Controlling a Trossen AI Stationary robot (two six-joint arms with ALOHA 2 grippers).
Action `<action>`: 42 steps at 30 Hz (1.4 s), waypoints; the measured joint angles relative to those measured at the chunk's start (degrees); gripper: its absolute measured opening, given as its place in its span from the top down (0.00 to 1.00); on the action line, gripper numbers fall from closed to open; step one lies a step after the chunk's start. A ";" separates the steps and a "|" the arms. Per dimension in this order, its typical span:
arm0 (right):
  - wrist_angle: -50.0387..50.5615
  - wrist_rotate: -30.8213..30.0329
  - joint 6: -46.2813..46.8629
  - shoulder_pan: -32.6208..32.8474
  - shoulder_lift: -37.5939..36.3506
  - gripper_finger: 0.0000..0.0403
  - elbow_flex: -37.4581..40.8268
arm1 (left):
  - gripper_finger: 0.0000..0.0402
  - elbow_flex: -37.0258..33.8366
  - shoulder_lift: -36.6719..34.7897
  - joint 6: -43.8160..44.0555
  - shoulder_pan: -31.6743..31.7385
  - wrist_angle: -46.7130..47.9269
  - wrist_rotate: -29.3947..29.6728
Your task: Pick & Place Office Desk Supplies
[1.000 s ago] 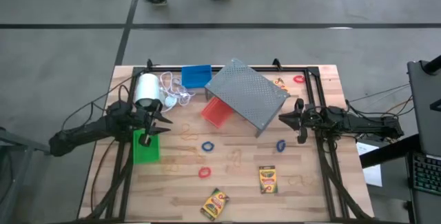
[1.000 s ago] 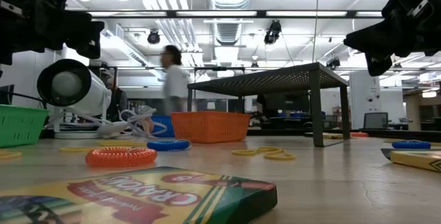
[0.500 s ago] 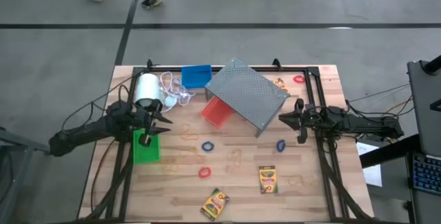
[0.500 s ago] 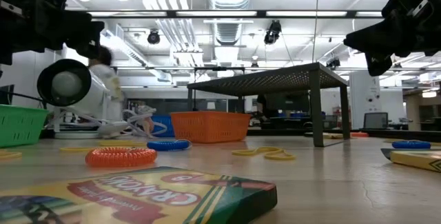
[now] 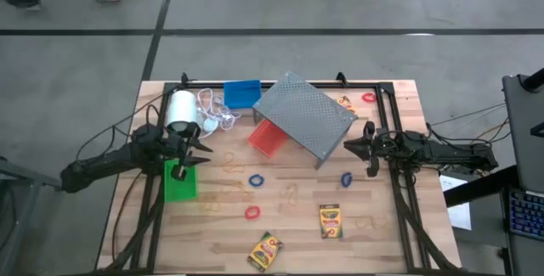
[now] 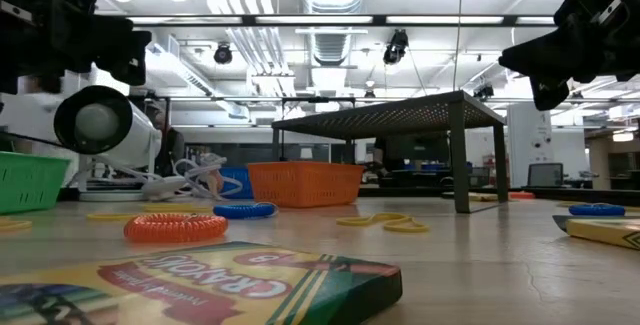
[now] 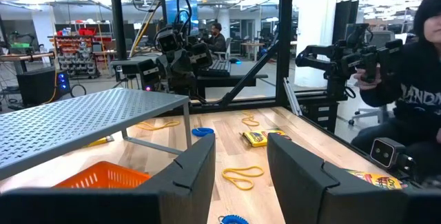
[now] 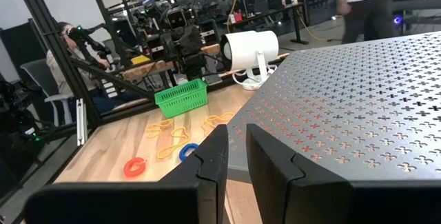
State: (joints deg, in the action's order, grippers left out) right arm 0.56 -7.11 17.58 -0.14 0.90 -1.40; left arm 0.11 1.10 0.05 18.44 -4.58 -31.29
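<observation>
Left gripper (image 5: pixel 189 153): above the green bin (image 5: pixel 179 183), jaws parted, empty.
Right gripper (image 5: pixel 365 149): beside the grey rack (image 5: pixel 304 119), jaws a narrow gap apart, empty.
Supplies: crayon boxes (image 5: pixel 330 222), blue ring (image 5: pixel 256 179) and red ring (image 5: pixel 252 212) loose on the table (image 5: pixel 382 233) (none binned yet).
Risk: the flat rings may slip a pinch; reaching the orange bin (image 5: pixel 268 138) risks striking the rack.

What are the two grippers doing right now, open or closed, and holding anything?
Left gripper: open, empty, above the green bin.
Right gripper: open narrowly, empty, beside the grey rack.
</observation>
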 joint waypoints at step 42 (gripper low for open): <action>24.86 6.20 3.75 0.02 24.86 0.87 -36.64 | 0.67 0.00 0.00 0.00 0.00 0.00 0.00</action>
State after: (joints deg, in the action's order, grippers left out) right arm 25.42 -0.91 21.34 -0.12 25.76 -38.04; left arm 0.11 1.10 0.05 18.44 -4.58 -31.29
